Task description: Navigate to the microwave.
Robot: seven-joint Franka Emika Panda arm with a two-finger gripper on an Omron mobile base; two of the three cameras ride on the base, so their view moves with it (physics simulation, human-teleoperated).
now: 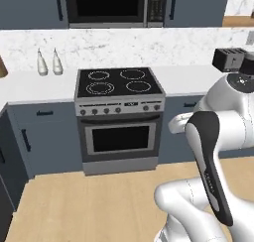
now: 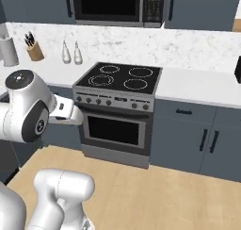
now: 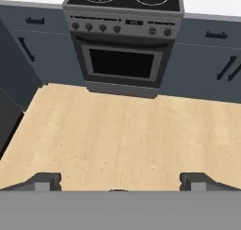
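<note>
Left base view: microwave [image 1: 115,6] at top centre, above range oven [image 1: 119,118] mid-frame. Right base view: microwave [image 2: 120,5] top centre, knife block [image 2: 33,48] upper left. Hand view: gripper [image 3: 120,181] at bottom edge, jaws spread wide, grasping nothing, over wooden floor [image 3: 122,135].

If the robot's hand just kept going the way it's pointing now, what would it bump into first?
Probably the wooden floor in front of the range oven: the hand points forward and downward, fingertips apart. Depth is hard to judge.
</note>
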